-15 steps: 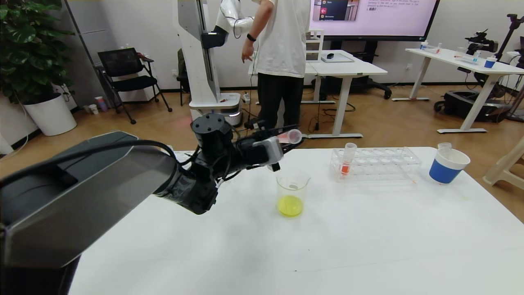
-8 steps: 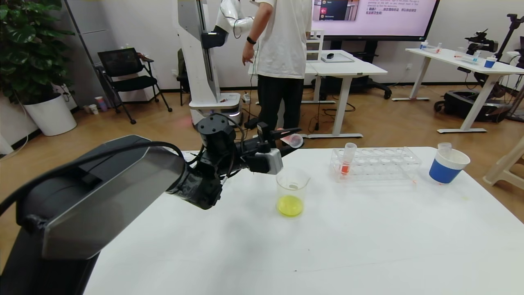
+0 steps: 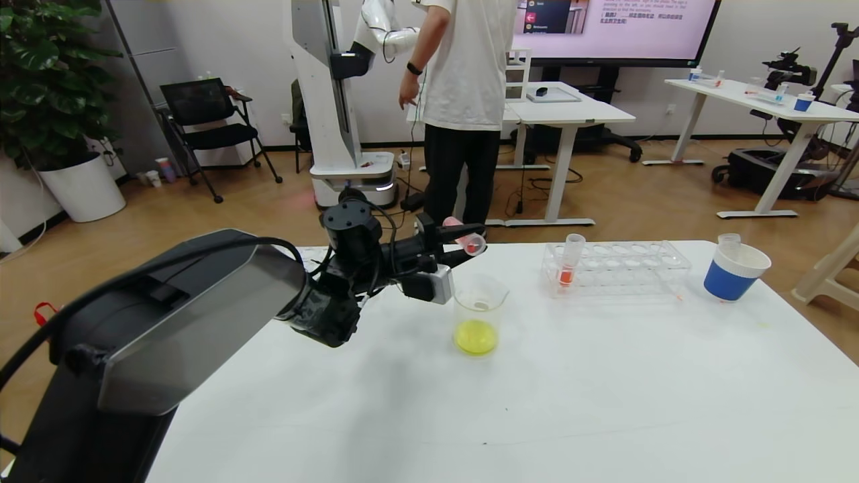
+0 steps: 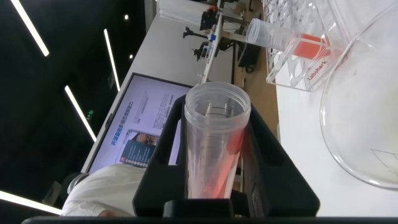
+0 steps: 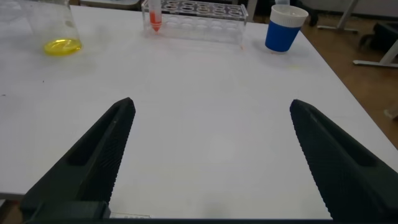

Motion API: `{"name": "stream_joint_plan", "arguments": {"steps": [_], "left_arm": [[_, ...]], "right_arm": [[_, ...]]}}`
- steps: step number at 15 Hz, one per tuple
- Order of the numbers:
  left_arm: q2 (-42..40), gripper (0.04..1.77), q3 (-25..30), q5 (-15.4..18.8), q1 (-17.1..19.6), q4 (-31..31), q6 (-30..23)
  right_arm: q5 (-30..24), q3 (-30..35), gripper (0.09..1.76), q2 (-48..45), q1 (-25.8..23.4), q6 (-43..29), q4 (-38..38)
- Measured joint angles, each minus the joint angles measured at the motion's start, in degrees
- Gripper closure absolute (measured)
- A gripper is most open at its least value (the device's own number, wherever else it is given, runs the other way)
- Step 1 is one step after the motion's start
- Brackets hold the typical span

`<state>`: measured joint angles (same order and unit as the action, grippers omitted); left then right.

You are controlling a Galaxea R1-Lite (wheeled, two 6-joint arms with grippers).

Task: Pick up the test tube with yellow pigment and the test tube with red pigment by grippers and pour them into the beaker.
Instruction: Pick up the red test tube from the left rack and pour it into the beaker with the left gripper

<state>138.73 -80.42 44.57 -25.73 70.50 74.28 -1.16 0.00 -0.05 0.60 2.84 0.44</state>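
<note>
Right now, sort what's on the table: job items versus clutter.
Job:
- left gripper, shut on the red test tube
- beaker, holding yellow liquid
- right gripper, jaws open, low over the table

Lying about:
- tube rack with another red tube
- blue paper cup

Robotics lab: white desks [image 3: 570, 111], wall screen [image 3: 614, 27], another white robot [image 3: 335, 87], test-tube rack [image 3: 614, 267].

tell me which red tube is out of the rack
The test tube with red pigment held tilted in the left end effector, above the beaker. The other red tube stands upright in the rack.
</note>
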Motion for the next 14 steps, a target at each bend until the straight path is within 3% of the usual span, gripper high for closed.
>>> {"name": "stream_joint_plan", "arguments": {"steps": [14], "left_arm": [[0.66,1.30,0.16,-0.45,1.27,-0.30,11.19]], "right_arm": [[-0.02,0.00,0.11,0.00,0.00,0.00,0.00]]}}
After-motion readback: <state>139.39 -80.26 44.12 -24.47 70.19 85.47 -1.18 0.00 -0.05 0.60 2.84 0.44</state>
